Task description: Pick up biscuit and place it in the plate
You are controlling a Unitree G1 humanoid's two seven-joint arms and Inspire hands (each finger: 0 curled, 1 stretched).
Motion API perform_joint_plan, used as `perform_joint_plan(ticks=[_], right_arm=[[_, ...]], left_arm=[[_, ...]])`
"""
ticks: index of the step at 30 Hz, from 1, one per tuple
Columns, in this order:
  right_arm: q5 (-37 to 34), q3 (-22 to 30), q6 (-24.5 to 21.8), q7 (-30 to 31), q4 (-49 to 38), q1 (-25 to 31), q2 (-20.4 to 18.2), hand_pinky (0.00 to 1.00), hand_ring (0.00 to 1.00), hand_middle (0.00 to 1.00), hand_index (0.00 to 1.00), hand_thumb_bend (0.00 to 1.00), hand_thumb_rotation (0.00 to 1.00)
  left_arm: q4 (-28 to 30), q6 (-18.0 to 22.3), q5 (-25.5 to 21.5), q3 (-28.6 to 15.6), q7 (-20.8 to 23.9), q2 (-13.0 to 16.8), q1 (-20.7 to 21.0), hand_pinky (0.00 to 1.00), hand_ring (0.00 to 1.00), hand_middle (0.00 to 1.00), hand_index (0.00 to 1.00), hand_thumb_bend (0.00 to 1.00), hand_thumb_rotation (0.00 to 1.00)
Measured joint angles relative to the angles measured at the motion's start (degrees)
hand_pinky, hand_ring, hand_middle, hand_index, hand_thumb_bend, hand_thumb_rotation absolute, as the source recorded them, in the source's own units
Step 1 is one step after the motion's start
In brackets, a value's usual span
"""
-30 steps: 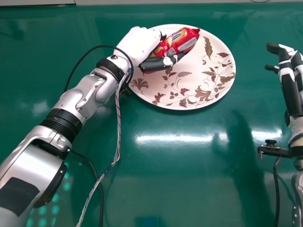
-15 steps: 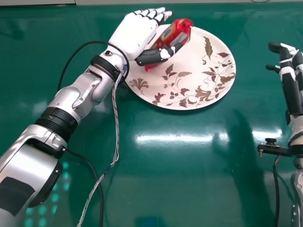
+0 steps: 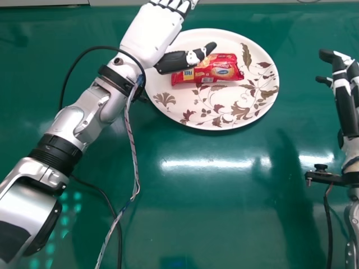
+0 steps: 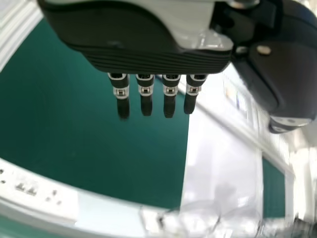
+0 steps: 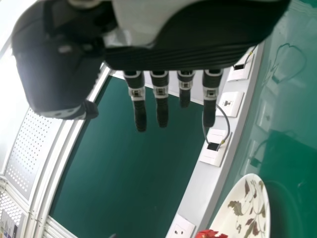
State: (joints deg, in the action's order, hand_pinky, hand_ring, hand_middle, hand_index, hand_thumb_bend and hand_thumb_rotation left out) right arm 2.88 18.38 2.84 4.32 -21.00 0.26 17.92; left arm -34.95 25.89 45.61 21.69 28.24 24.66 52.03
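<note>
- Left hand (image 3: 148, 36), top centre-left of the head view: fingers (image 4: 120, 93) are pointing straight with slight gaps, pinching nothing; thumb (image 3: 182, 60) is sticking out sideways, apart from them.
- Thumb is reaching over the plate, by the pack's upper left edge; can't tell if it is touching.
- Biscuit pack (image 3: 217, 72) is lying flat on the plate, upper centre of the head view, long side running roughly left to right.
- Handling, my guess: pack is probably weighing little; wrapper is likely crinkling and sliding under smooth fingertips; biscuits inside are likely feeling stiff but brittle, so hard squeezing is risking crumbs.
- Best hold, if regrasping: thumb and fingers closing gently across the middle, on the two long sides; the end seals are looking floppy, poor for carrying.
- Looks: glossy red wrapper, oblong, showing a yellow patch toward the left end, biscuit artwork mid-pack, a blue oval right of that, ragged-looking right end.
- Plate (image 3: 227, 116), pale, brown leaf pattern, is sitting on the green table (image 3: 213, 210), bearing the whole pack inside its rim.
- Right hand (image 3: 343, 87), right edge of the head view, is idling with fingers extended, well apart from the plate.
- Placing is looking done; only clearing the left hand is probably remaining.
</note>
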Motion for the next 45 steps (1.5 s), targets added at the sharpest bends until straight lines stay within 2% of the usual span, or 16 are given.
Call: perform_joint_plan(ticks=[2, 4, 6, 7, 8, 10, 12, 16, 17, 19, 21, 25, 28, 33, 39, 45], right_arm=[[-0.2, -0.1, -0.7, 0.0, -0.6, 0.2, -0.4, 0.83, 0.87, 0.89, 0.84, 0.52, 0.32], [-0.1, -0.3, -1.3, -0.1, -1.0, 0.5, -0.4, 0.83, 0.88, 0.90, 0.85, 0.51, 0.32], [-0.1, -0.4, -1.8, -0.1, -1.2, 0.6, -0.5, 0.84, 0.88, 0.90, 0.85, 0.51, 0.31], [-0.3, -0.4, -1.8, -0.1, -1.2, 0.6, -0.6, 0.85, 0.89, 0.91, 0.85, 0.50, 0.30], [-0.6, -0.5, -1.7, 0.0, -1.1, 0.6, -0.6, 0.85, 0.89, 0.91, 0.85, 0.51, 0.30], [-0.8, -0.5, -1.5, -0.1, -1.1, 0.6, -0.8, 0.84, 0.88, 0.90, 0.85, 0.52, 0.32], [-0.6, -0.5, -1.1, -0.3, -1.1, 0.8, -1.0, 0.83, 0.88, 0.90, 0.85, 0.51, 0.32], [-0.6, -0.6, -0.8, -0.6, -0.9, 1.3, -1.3, 0.83, 0.88, 0.90, 0.85, 0.51, 0.31], [-0.6, -0.5, -0.8, -0.6, -0.9, 1.5, -1.4, 0.83, 0.88, 0.90, 0.85, 0.51, 0.32], [-0.6, -0.5, -0.6, -0.7, -0.8, 1.6, -1.6, 0.83, 0.89, 0.91, 0.86, 0.51, 0.32], [-0.6, -0.6, -0.3, -0.7, -0.6, 1.6, -1.8, 0.83, 0.89, 0.92, 0.87, 0.51, 0.30], [-0.3, -0.6, -0.2, -1.4, -0.3, 1.3, -2.0, 0.82, 0.88, 0.93, 0.88, 0.50, 0.29], [0.2, -0.5, 0.4, -1.8, 0.5, 0.6, -1.9, 0.78, 0.86, 0.91, 0.85, 0.51, 0.32], [0.4, 0.1, 3.7, -3.0, 4.4, -1.7, -1.8, 0.73, 0.82, 0.88, 0.82, 0.58, 0.35], [0.4, 0.6, 5.1, -3.9, 6.8, -4.1, -1.7, 0.69, 0.80, 0.84, 0.81, 0.63, 0.42], [1.8, 0.5, 2.3, -4.8, 5.7, -5.4, -1.6, 0.66, 0.77, 0.82, 0.81, 0.55, 0.47]], left_arm=[[1.8, 2.6, -3.3, -2.5, 1.0, 0.6, -2.0, 0.78, 0.87, 0.92, 0.96, 0.57, 0.90], [4.0, 4.0, -6.0, -5.4, 1.5, 1.0, -4.3, 0.70, 0.81, 0.85, 0.89, 0.53, 0.85], [6.8, 5.1, -9.3, -8.4, 1.6, 1.2, -7.1, 0.63, 0.76, 0.81, 0.82, 0.45, 0.74], [8.2, 6.0, -11.6, -10.0, 1.1, 1.3, -8.5, 0.52, 0.66, 0.79, 0.79, 0.40, 0.64], [9.9, 7.3, -14.5, -11.9, 0.5, 1.4, -10.2, 0.49, 0.63, 0.77, 0.77, 0.36, 0.57], [13.2, 8.8, -17.2, -14.8, -0.1, 2.1, -13.2, 0.48, 0.63, 0.73, 0.75, 0.30, 0.47], [16.4, 9.5, -17.9, -17.9, -0.5, 3.2, -16.6, 0.49, 0.64, 0.70, 0.72, 0.29, 0.41], [24.0, 7.1, -19.8, -23.7, -1.9, 3.6, -24.1, 0.46, 0.61, 0.66, 0.70, 0.36, 0.53], [25.4, 6.5, -20.1, -25.0, -2.2, 3.6, -25.7, 0.46, 0.61, 0.65, 0.70, 0.35, 0.51], [27.7, 6.4, -24.0, -26.9, -4.1, 3.1, -28.6, 0.50, 0.62, 0.66, 0.70, 0.31, 0.48], [29.4, 6.0, -28.9, -28.3, -6.6, 2.4, -30.6, 0.51, 0.63, 0.66, 0.70, 0.35, 0.56], [37.3, 1.5, -36.5, -30.5, -10.3, -1.5, -35.3, 0.54, 0.64, 0.67, 0.72, 0.30, 0.51], [42.1, -1.2, -40.2, -31.4, -12.8, -4.0, -38.6, 0.57, 0.66, 0.69, 0.73, 0.31, 0.59], [44.9, -2.4, -40.1, -32.2, -13.2, -8.1, -41.8, 0.57, 0.66, 0.69, 0.72, 0.32, 0.58], [44.9, -1.9, -39.7, -32.2, -13.3, -11.6, -42.5, 0.56, 0.65, 0.68, 0.71, 0.32, 0.56], [44.9, -1.1, -39.5, -32.3, -14.0, -13.4, -43.5, 0.56, 0.65, 0.69, 0.71, 0.35, 0.58]])
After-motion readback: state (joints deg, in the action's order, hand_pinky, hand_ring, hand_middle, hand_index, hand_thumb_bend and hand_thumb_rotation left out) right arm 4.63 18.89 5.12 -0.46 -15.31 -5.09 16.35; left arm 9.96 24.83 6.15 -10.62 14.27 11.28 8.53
